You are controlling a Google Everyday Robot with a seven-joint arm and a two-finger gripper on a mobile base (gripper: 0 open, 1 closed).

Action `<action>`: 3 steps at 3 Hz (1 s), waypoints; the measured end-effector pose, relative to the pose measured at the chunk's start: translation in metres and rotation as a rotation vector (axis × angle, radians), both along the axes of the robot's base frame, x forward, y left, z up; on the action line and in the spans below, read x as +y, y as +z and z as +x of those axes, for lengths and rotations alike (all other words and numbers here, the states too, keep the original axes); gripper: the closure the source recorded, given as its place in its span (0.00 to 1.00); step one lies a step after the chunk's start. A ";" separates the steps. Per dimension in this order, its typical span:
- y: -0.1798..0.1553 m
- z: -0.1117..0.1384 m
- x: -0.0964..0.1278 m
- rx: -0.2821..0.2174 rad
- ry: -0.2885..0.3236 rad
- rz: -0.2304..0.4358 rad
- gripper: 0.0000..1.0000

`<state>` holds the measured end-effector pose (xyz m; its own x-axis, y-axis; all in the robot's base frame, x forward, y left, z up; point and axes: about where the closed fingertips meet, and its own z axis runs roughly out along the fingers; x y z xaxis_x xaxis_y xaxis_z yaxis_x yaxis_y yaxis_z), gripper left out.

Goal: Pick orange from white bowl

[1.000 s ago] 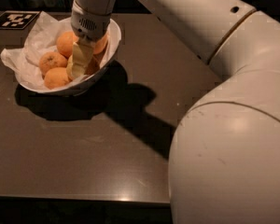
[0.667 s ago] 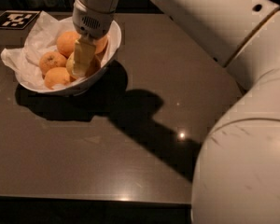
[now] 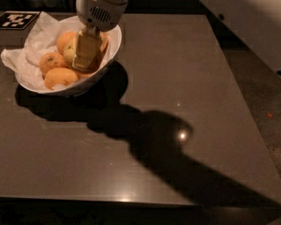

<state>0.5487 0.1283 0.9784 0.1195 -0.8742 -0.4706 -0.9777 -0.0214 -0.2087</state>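
Observation:
The white bowl (image 3: pixel 114 45) stands at the table's back left, lined with crumpled white paper (image 3: pixel 19 60). Several fruits lie in it. The orange (image 3: pixel 69 47), paler and more yellow, lies near the bowl's middle, partly hidden by my gripper. Deeper-orange fruits lie to its left (image 3: pixel 51 62), in front (image 3: pixel 61 77) and behind (image 3: pixel 64 37). My gripper (image 3: pixel 86 55) reaches down into the bowl from above, right beside and against the pale orange.
The dark table (image 3: pixel 178 78) stretches to the right and front of the bowl, with my arm's shadow across it. A black-and-white marker tag (image 3: pixel 14 20) lies at the back left corner. The table's right edge borders the floor (image 3: pixel 271 102).
My arm's large white links have swung out of view to the upper right. The gripper has risen a little and moved slightly to the right.

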 end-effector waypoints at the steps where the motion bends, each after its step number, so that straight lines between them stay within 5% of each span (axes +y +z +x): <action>1: 0.022 -0.022 -0.009 -0.058 0.038 0.034 1.00; 3: 0.038 -0.062 -0.039 -0.106 0.051 0.098 1.00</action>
<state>0.4866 0.0890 1.0169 0.2164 -0.8163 -0.5356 -0.9484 -0.0455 -0.3139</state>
